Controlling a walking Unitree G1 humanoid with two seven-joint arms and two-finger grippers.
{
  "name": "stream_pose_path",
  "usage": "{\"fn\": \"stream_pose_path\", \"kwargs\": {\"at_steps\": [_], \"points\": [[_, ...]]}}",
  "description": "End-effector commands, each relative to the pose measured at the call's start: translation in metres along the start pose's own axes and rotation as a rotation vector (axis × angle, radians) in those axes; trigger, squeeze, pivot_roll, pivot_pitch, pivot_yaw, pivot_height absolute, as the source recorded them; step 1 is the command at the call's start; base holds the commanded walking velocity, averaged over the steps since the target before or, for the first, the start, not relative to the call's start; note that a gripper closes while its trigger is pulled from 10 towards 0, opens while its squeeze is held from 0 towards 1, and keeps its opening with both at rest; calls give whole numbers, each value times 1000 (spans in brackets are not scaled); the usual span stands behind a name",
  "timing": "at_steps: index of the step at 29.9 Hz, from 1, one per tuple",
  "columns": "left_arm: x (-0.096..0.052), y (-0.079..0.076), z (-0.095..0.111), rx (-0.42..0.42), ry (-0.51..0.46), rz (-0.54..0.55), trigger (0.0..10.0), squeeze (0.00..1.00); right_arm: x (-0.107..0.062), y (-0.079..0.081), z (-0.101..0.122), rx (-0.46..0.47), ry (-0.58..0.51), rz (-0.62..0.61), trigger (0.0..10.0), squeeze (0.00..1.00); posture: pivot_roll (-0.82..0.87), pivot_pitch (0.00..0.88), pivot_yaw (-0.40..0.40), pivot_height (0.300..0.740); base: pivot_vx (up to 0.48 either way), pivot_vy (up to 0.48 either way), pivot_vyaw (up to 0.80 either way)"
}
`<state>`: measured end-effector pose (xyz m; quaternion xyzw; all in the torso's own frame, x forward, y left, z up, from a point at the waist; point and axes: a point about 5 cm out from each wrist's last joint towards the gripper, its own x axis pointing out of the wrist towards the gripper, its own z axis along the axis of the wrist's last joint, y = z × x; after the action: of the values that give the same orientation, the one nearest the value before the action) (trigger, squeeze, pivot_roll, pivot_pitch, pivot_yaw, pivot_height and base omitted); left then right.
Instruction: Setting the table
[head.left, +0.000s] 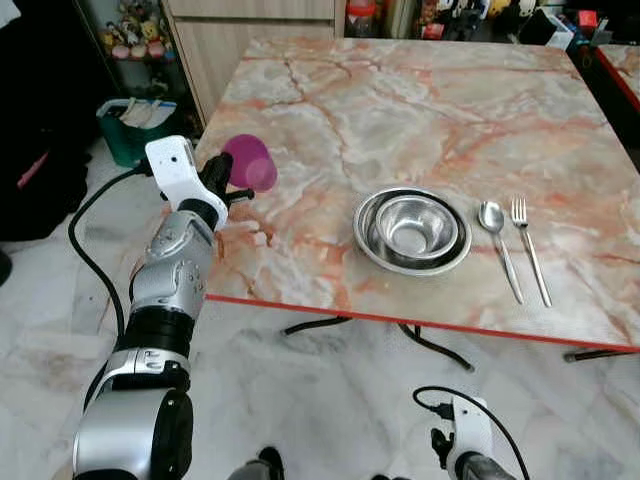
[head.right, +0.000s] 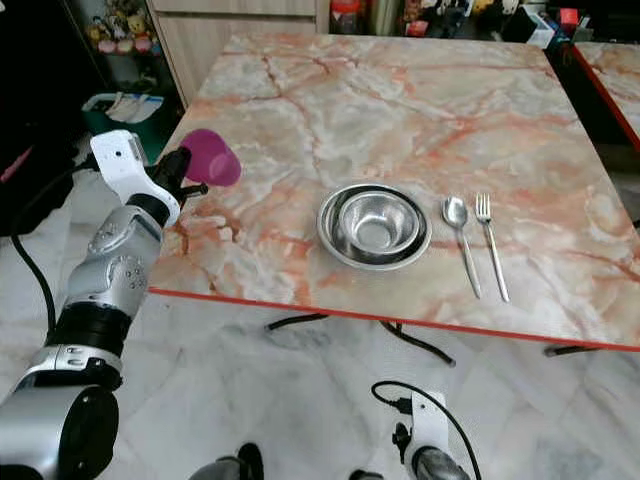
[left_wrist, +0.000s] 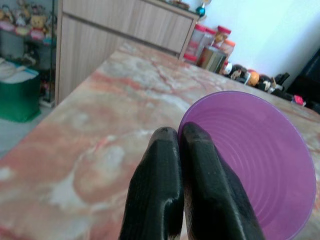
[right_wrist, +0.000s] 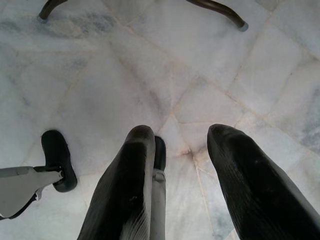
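Right gripper (right_wrist: 180, 185) hangs idle low over the floor, fingers apart. Left gripper (left_wrist: 182, 190) is pinched on the rim of the purple cup (head.left: 248, 163), held tilted above the table (head.left: 330, 120) edge, well left of the steel bowl (head.left: 412, 230); spoon (head.left: 497, 245) and fork (head.left: 529, 248) lie just right of the bowl. Step in hand: placing the cup. Next likely needs carrying it nearer the bowl, righting it, then setting it down.

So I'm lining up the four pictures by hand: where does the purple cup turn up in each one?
Left eye view: the purple cup is held by the left gripper over the table's left edge.
Right eye view: same grip, upper left of the steel bowl.
Left wrist view: it sits right behind the black fingers, mouth facing the camera.
Right wrist view: floor tiles, no cup.
Shared landmark: the marble table.
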<state>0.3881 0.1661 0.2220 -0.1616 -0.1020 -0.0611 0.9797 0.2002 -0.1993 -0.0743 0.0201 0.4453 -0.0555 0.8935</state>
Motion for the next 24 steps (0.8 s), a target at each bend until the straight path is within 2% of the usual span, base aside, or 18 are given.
{"fn": "stream_pose_path", "kwargs": {"at_steps": [1, 24], "points": [[0, 2, 4, 20, -3, -1, 10000, 0, -1, 0, -6, 12, 25, 5, 10000, 0, 32, 182, 23, 740, 296, 0, 0], [-3, 5, 11, 27, -15, 5, 10000, 0, 0, -1, -5, -15, 32, 1, 10000, 0, 40, 187, 19, 740, 303, 0, 0]]}}
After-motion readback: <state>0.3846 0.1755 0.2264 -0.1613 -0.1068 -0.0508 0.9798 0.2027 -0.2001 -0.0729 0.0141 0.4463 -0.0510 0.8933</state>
